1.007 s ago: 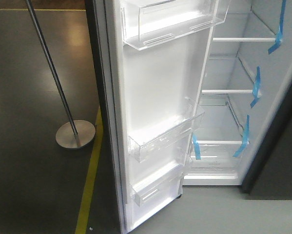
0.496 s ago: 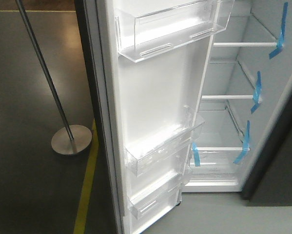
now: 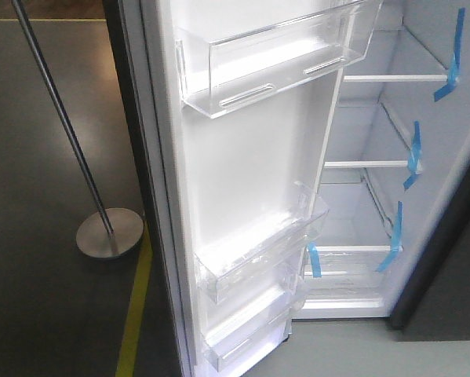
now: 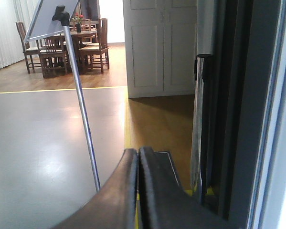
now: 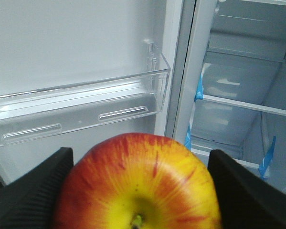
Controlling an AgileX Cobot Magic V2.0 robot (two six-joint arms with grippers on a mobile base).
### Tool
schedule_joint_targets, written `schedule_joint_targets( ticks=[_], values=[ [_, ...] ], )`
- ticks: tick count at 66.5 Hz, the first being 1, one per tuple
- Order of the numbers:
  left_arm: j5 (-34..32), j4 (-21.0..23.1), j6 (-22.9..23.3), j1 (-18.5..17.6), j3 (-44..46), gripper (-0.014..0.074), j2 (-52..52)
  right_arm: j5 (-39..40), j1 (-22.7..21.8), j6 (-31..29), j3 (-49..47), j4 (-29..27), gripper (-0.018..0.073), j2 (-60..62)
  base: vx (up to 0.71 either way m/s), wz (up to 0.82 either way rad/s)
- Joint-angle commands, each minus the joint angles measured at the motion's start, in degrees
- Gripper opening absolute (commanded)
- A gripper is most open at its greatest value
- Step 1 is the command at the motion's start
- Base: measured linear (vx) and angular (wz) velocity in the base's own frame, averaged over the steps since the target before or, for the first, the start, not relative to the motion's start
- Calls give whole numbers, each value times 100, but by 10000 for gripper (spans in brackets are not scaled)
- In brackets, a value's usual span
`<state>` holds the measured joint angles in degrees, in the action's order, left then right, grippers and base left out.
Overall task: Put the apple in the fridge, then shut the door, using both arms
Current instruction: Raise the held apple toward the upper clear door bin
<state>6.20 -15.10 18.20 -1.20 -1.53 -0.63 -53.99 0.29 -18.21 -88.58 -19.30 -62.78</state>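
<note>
From the front, the fridge stands open. It is white inside. Its glass shelves have strips of blue tape on their right ends. The door is swung wide to the left, with its white inner side showing. Three clear bins hang on it: a top bin, a middle bin and a low bin. All three look bare. To the left of the door, a thin metal pole leans up from a round base on the dark floor. A yellow line runs along the floor near the door's bottom edge.

From the left wrist, the left hand is pressed tight together, with nothing in it. Its two dark fingers touch side by side. The door's dark grey outer edge fills the right side, close to the hand. Past the hand, the pole rises to a tilted sign board. Far back stand a wooden table with chairs and white cupboard doors.

From the right wrist, the right hand grips the apple between its two black fingers, one on each side. The apple is red with yellow streaks, and its stem end faces the camera. It is out in front of the open door, not in the fridge yet. Just behind it is one clear door bin, and the fridge shelves are off to the right.
</note>
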Motion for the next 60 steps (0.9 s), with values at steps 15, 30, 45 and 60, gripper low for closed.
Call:
schedule_joint_targets(
  ticks=[15, 30, 45, 60],
  values=[
    [-368, 9, 5, 2, -87, -8, -35, 453, -20, -51, -173, -102, 150, 95, 5, -2],
    [-368, 9, 5, 2, -87, -8, -35, 453, -20, -51, -173, -102, 150, 95, 5, -2],
    [-368, 9, 5, 2, -87, -8, -35, 453, -20, -51, -173, -102, 150, 95, 4, -2],
    [-368, 9, 5, 2, -87, -8, -35, 453, -20, -51, -173, -102, 150, 95, 3, -3]
  ],
)
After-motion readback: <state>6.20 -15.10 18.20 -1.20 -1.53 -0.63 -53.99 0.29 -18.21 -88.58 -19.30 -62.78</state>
